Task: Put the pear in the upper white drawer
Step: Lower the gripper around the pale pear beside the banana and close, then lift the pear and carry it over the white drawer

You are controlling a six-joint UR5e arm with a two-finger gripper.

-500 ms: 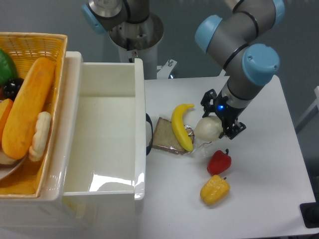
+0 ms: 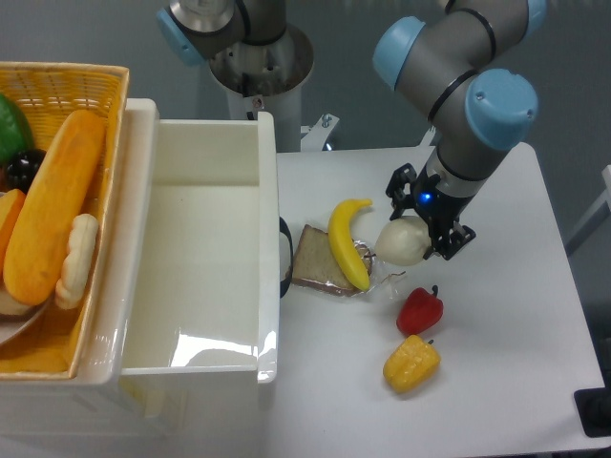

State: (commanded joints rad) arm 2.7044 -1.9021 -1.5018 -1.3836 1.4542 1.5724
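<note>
Since the earlier frame my gripper (image 2: pixel 423 220) and the pear (image 2: pixel 402 240) have barely moved; nothing else has moved. My fingers are clenched on the pear, a smooth, matte, cream-white round fruit, which sits just right of the curved yellow banana (image 2: pixel 347 239) and above the glossy red pepper (image 2: pixel 419 310). The drawer (image 2: pixel 205 258), a glossy white plastic box with thin walls, stands open at left.
</note>
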